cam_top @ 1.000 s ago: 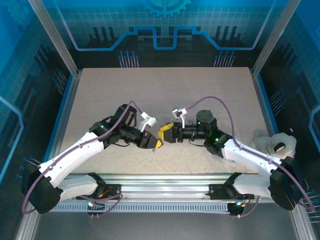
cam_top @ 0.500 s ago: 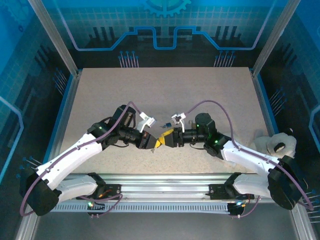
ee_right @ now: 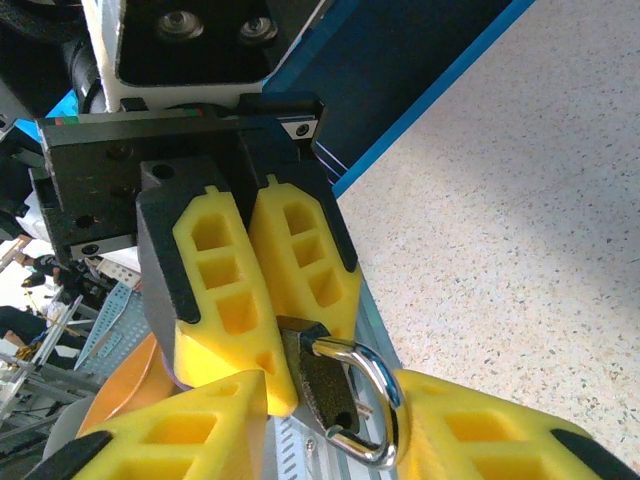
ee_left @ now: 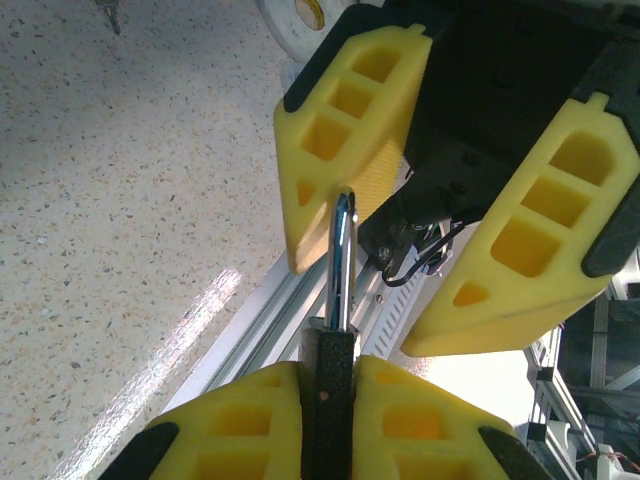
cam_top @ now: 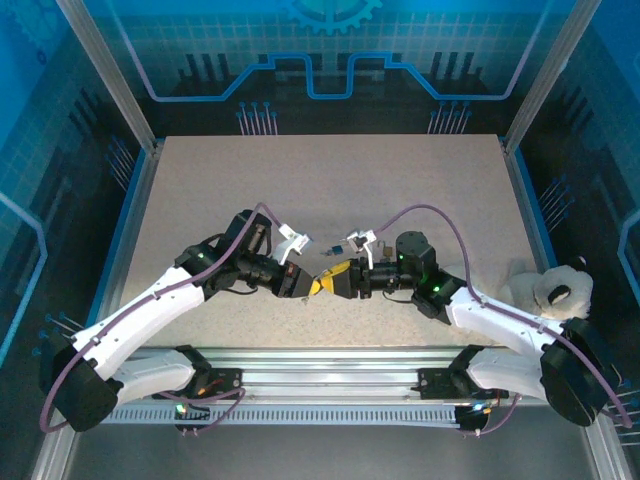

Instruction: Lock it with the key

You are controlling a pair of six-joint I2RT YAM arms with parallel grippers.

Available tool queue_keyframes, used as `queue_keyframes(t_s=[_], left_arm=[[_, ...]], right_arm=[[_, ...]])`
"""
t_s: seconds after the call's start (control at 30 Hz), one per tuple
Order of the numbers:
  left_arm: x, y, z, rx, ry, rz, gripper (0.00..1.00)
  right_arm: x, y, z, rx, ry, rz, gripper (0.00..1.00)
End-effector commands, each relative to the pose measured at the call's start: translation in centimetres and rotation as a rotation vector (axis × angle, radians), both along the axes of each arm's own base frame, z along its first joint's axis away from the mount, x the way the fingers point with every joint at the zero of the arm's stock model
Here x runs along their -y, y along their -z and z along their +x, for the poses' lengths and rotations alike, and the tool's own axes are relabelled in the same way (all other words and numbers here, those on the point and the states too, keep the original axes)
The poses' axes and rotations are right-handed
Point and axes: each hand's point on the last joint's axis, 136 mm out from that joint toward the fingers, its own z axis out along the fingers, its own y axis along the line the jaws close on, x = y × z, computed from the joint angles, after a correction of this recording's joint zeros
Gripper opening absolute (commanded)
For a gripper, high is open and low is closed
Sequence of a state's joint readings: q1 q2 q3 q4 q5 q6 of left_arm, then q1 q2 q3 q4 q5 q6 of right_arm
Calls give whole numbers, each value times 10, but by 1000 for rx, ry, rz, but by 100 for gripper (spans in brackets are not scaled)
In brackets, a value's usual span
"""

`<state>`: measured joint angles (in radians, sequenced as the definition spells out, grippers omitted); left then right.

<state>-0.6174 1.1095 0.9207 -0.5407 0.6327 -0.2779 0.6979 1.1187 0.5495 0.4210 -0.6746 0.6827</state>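
Your left pincer point(ee_left: 330, 372) is squeezed shut on the black body of the padlock point(ee_right: 335, 385), held up off the surface point(cam_top: 320, 190) near its middle. The padlock's long way runs left to right. Its silver loop point(ee_left: 342, 250) pokes right into the gap of your right pincer point(cam_top: 336, 280), which is half open and, I think, not gripping yet.

A pale, speckled table point(cam_top: 330, 180) sits evenly lit inside an enclosure. The far wall point(cam_top: 200, 50) is a blue panel with lighter circuit-like lines and a gear shape point(cam_top: 335, 12) at its top. Silver metal posts point(cam_top: 105, 70) slant up at the far left and right corners. A slotted aluminium rail point(cam_top: 330, 358) runs along the near edge.
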Motion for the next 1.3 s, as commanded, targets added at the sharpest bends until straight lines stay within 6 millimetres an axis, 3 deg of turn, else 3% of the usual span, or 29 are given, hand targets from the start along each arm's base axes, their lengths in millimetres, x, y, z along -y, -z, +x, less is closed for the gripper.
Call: queue_keyframes(t_s=[0.0, 0.33, 1.27], left_arm=[[1, -11, 1, 41, 7, -23, 0], [6, -20, -4, 20, 31, -87, 0], [14, -36, -10, -53, 76, -221, 0]], right_arm=[[-1, -10, -7, 51, -25, 30, 35], [5, 1, 5, 60, 37, 6, 29], [16, -24, 18, 74, 108, 142, 22]])
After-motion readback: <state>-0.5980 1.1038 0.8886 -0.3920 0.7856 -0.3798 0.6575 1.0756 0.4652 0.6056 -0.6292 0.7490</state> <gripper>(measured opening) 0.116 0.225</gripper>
